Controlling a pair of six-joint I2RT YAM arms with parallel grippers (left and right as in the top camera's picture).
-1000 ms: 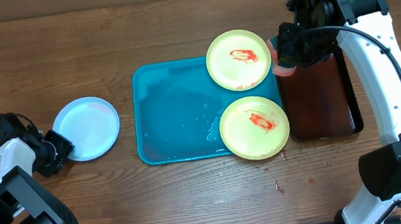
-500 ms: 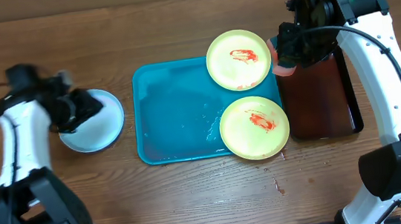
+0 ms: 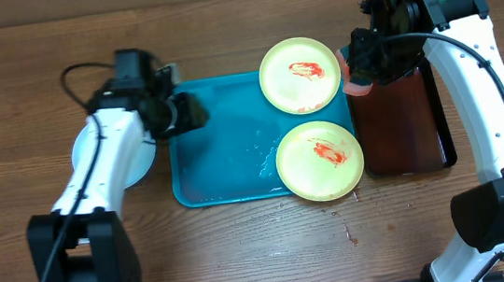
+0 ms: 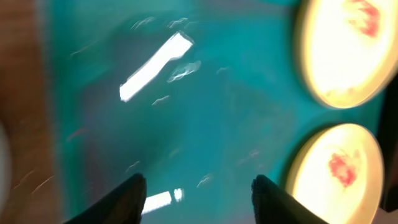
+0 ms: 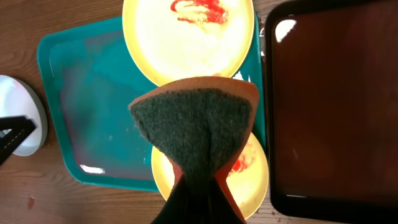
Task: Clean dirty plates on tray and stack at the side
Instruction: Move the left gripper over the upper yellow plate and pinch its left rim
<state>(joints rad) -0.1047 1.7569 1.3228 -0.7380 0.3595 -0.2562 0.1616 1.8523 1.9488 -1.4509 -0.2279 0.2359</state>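
Two cream plates smeared with red sauce lie on the right side of the turquoise tray [image 3: 221, 154]: the far plate [image 3: 299, 75] and the near plate [image 3: 320, 159]. The white plate [image 3: 146, 160] lies on the table left of the tray, partly hidden by my left arm. My left gripper [image 3: 188, 113] is open and empty over the tray's left part. The left wrist view is blurred; it shows the gripper [image 4: 199, 196] above bare tray [image 4: 186, 112] with both cream plates [image 4: 345, 50] [image 4: 336, 174] to the right. My right gripper [image 5: 202, 202] is shut on an orange sponge [image 5: 199, 124] with a dark scouring face, above the tray's right edge [image 3: 357, 64].
A dark red-brown tray [image 3: 400, 121] lies right of the turquoise one, under my right arm; it also shows in the right wrist view [image 5: 336, 106]. Water drops glisten on the turquoise tray's floor. Small red specks lie on the wood near the front edge [image 3: 348, 234].
My left arm has swung right, from the white plate's left side, across it, to above the tray's left part. The white plate stays on the table. The right arm has not moved.
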